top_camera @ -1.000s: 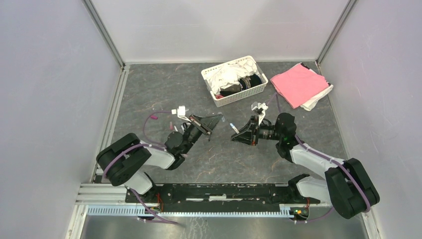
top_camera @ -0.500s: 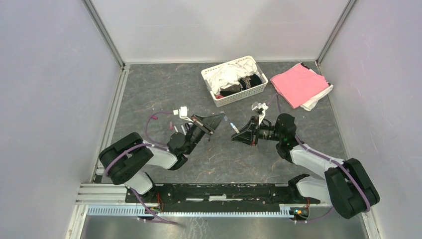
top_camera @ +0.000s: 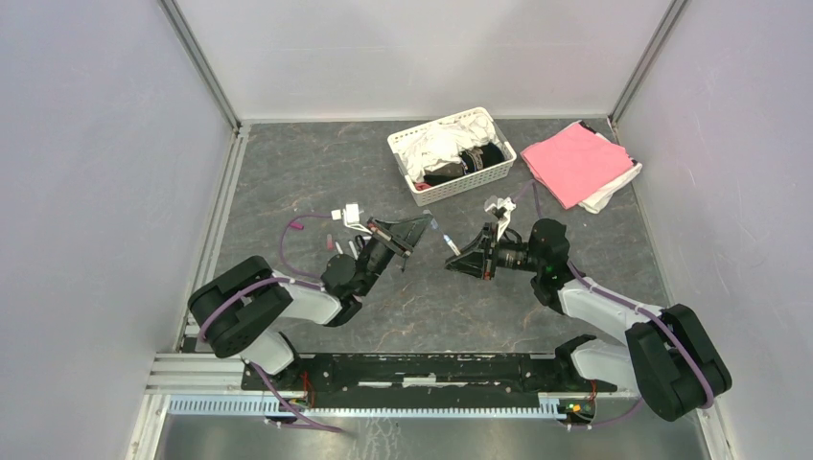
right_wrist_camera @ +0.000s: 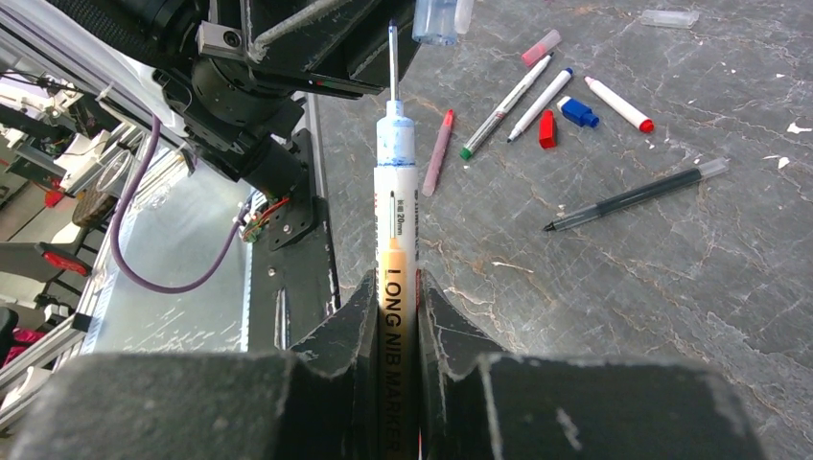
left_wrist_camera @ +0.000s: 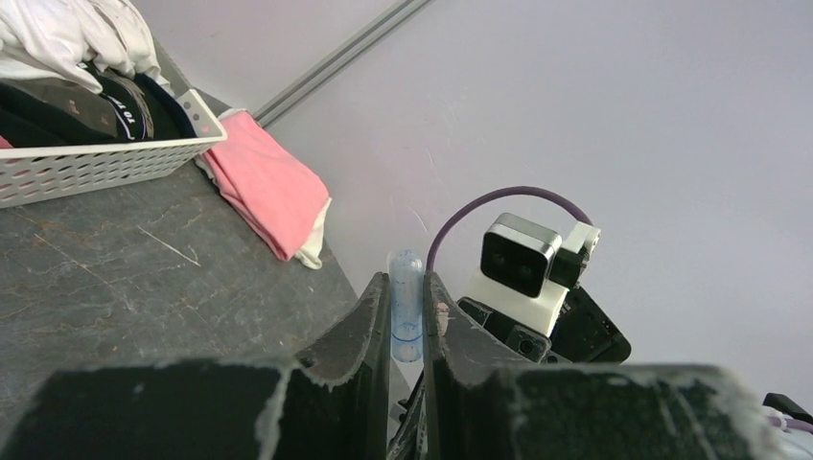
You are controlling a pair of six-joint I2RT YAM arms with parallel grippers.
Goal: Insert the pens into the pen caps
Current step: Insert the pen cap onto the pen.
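Note:
My left gripper (top_camera: 425, 228) is shut on a clear blue pen cap (left_wrist_camera: 406, 273), held off the table with its open end toward the marker. My right gripper (top_camera: 458, 259) is shut on a white long-nib marker (right_wrist_camera: 395, 182) with a blue tip. In the right wrist view its thin nib points past the left side of that cap (right_wrist_camera: 436, 19), not at its mouth. Several more pens lie on the table: a pinkish one (right_wrist_camera: 439, 151), two white ones (right_wrist_camera: 506, 105), a red-ended one (right_wrist_camera: 619, 103) and a dark one (right_wrist_camera: 638, 195). A red cap (right_wrist_camera: 546, 129) and a blue cap (right_wrist_camera: 578, 112) lie among them.
A white basket (top_camera: 452, 185) of cloths stands at the back centre, and it also shows in the left wrist view (left_wrist_camera: 96, 163). A folded pink cloth (top_camera: 575, 161) lies at the back right. The loose pens lie left of my left arm (top_camera: 343, 244). Metal rails run along the left and near edges.
My left gripper has risen slightly with the cap. My right gripper has barely moved.

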